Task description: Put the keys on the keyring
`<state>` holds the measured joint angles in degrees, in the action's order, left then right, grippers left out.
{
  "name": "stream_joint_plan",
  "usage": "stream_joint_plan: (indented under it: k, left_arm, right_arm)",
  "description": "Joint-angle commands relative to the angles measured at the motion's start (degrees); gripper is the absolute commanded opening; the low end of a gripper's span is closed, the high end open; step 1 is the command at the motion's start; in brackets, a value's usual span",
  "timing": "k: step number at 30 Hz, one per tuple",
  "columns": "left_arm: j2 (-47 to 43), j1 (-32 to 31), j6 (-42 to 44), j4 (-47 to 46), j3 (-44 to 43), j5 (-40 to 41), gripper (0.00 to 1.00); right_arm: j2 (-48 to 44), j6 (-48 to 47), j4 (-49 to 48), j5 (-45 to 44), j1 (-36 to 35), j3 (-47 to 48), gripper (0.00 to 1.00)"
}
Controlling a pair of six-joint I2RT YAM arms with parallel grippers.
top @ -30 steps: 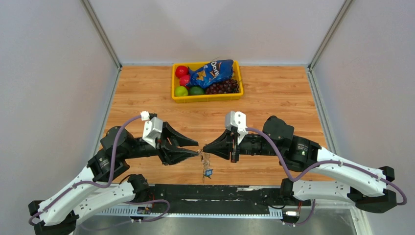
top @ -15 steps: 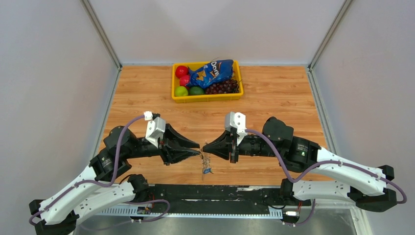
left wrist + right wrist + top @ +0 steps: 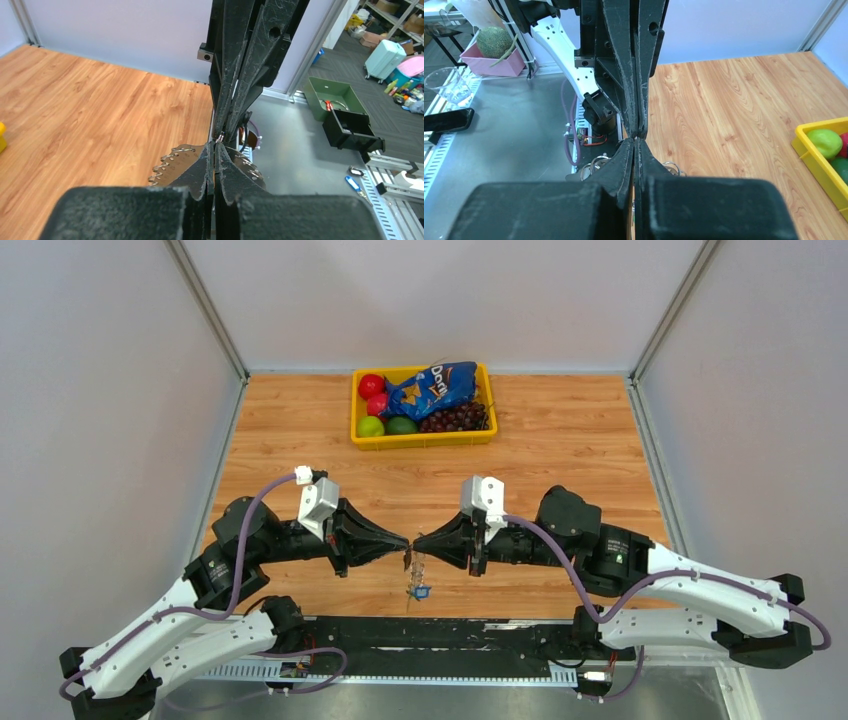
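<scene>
Left end effector (image 3: 400, 543) abuts right end effector (image 3: 420, 540).

I had the left arm (image 3: 190, 590) and the right arm (image 3: 690, 585) stretched inward from their bases, wrists roughly level and facing each other. The left gripper (image 3: 398, 542) and the right gripper (image 3: 422, 540) each had jaws pressed together, meeting tip to tip.

One left gripper (image 3: 402, 542), one right gripper (image 3: 419, 541), one tray (image 3: 420, 438), one chip bag (image 3: 432, 388), two red fruits (image 3: 371, 386), two green fruits (image 3: 371, 426), one grape bunch (image 3: 458, 418), one keyring (image 3: 415, 573); keys (image 3: 173, 162) too small to count.
</scene>
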<state>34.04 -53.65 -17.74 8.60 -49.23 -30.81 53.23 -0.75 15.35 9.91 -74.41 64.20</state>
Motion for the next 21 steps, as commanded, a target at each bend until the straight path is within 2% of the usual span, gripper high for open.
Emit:
stream_joint_plan:
  k: [1, 21]
  left_arm:
    - [0.4, -0.1, -0.6, -2.0, 0.2, -0.7, 0.0]
    - [-0.1, -0.1, -1.2, -3.2, 0.6, -1.7, 0.0]
  right_arm:
    - [-3.2, -3.7, -11.9, -2.6, -2.2, -2.7, 0.0]
    - [-6.2, -10.6, -28.6, -1.6, -5.1, -9.4, 0.0]
